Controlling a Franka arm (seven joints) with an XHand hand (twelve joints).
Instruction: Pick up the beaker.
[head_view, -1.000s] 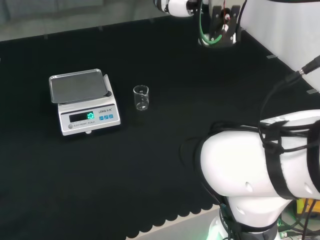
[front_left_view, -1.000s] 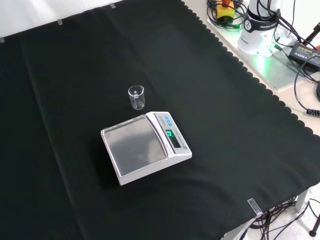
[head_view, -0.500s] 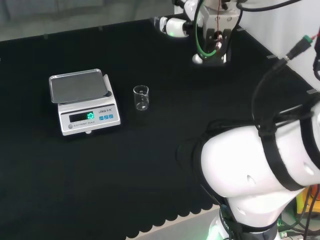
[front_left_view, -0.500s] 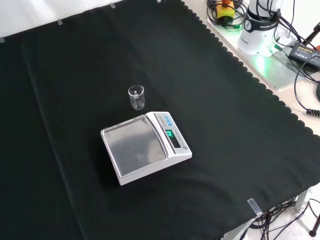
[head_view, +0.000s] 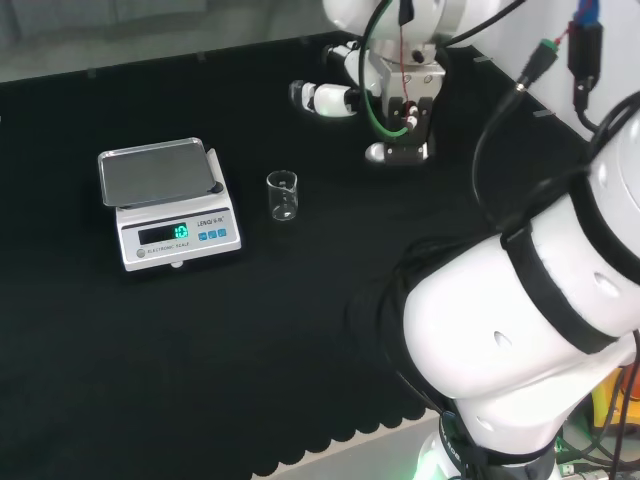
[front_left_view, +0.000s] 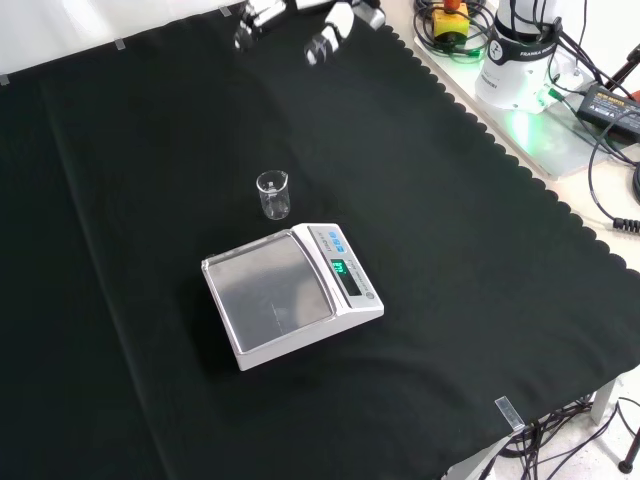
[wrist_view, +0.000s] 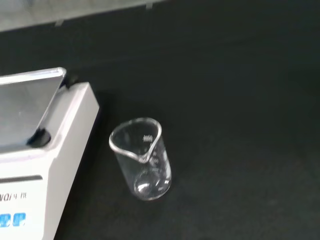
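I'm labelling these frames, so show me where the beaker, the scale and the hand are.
beaker (wrist_view: 141, 160), wrist view, on its clear glass wall.
scale (front_left_view: 272, 297), front view, on its metal weighing pan.
hand (head_view: 328, 98), head view, on a white finger.

White digital scale (head_view: 170, 205) on the black cloth (head_view: 250, 330), left of centre in the head view; steel pan (front_left_view: 268, 294) bare, green display lit. Cables and a yellow box (front_left_view: 452, 20) lie off the cloth's far right edge in the front view
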